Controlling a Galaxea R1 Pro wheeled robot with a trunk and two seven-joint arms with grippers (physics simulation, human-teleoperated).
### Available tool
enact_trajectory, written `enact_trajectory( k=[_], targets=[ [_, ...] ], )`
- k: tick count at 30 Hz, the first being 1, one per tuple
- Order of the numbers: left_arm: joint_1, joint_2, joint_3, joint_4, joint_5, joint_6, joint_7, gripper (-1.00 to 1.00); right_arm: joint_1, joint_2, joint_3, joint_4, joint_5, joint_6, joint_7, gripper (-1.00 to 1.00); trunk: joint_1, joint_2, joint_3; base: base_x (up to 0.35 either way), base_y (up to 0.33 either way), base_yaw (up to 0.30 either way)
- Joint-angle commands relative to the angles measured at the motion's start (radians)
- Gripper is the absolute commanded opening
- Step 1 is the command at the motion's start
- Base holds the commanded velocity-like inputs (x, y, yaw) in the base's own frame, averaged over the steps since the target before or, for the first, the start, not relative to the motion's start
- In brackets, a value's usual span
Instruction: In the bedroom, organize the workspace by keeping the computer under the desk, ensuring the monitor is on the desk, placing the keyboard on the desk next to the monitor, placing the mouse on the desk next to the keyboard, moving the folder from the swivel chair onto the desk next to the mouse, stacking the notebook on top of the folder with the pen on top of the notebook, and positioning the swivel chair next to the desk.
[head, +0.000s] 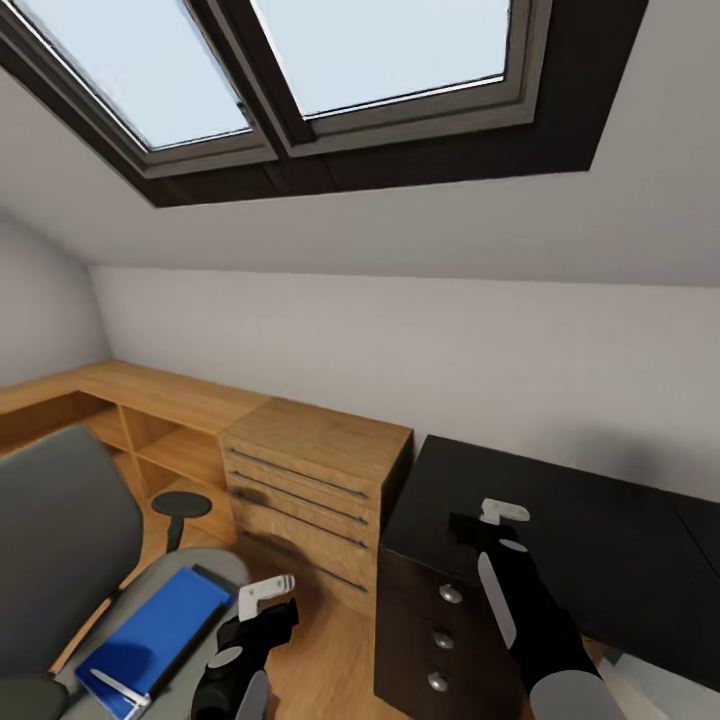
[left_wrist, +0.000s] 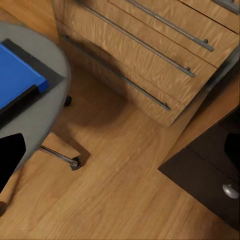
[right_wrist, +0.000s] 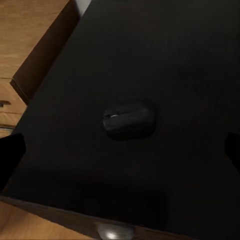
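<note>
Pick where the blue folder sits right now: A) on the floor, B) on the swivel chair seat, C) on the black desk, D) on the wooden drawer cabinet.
B: the blue folder lies flat on the grey seat of the swivel chair, beside the left pincer, not yet moved to the black desk.

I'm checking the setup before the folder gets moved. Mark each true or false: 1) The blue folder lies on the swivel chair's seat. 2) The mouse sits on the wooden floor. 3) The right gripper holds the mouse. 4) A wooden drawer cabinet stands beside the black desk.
1) True: the folder lies on the swivel chair.
2) False: the mouse sits on the desk.
3) False: the right gripper hovers above the mouse, its fingers apart and not touching it.
4) True: the wooden drawer cabinet stands right beside the desk.
</note>
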Motion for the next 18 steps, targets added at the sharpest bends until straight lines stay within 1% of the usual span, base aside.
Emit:
enact_trajectory(
  k=[1,7,8,10,12,13,15,18],
  targets=[
    [-0.001,0.000,-0.002,-0.001,0.011,0.002,0.010,1.00,0.000,0.000,-0.001,-0.002,-0.005,0.004,-0.003,1.00,0.001,-0.001,-0.001,0.263,-0.239,0.087],
    [-0.001,0.000,-0.002,-0.002,0.011,0.002,0.010,1.00,0.000,-0.001,0.002,0.004,0.002,0.004,0.004,1.00,0.001,-0.001,-0.001,0.263,-0.239,0.024],
    [-0.001,0.000,-0.003,-0.002,0.011,0.002,0.010,1.00,0.001,-0.003,0.018,0.004,0.036,0.005,0.006,1.00,0.001,-0.001,-0.001,0.263,-0.239,0.002],
    [-0.001,0.000,-0.003,-0.002,0.011,0.002,0.009,1.00,0.001,-0.004,0.023,0.004,0.051,0.006,0.007,1.00,0.001,-0.001,-0.001,0.263,-0.231,0.001],
    [-0.001,0.000,-0.003,-0.002,0.011,0.002,0.008,1.00,0.001,-0.004,0.025,0.005,0.057,0.006,0.008,1.00,0.001,-0.001,-0.001,0.263,-0.209,0.001],
    [-0.001,0.000,-0.004,-0.002,0.011,0.002,0.008,1.00,0.001,-0.004,0.029,0.007,0.065,0.006,0.009,1.00,0.001,-0.001,-0.001,0.265,-0.094,0.000],
    [-0.001,0.000,-0.004,-0.002,0.011,0.002,0.007,1.00,0.001,-0.004,0.029,0.014,0.067,0.006,0.009,1.00,0.001,-0.001,-0.001,0.275,-0.061,0.000],
    [-0.001,0.000,-0.005,-0.002,0.011,0.002,0.007,1.00,0.001,-0.004,0.037,0.053,0.068,0.006,0.025,1.00,0.001,-0.001,-0.001,0.264,-0.016,0.000]
  ],
)
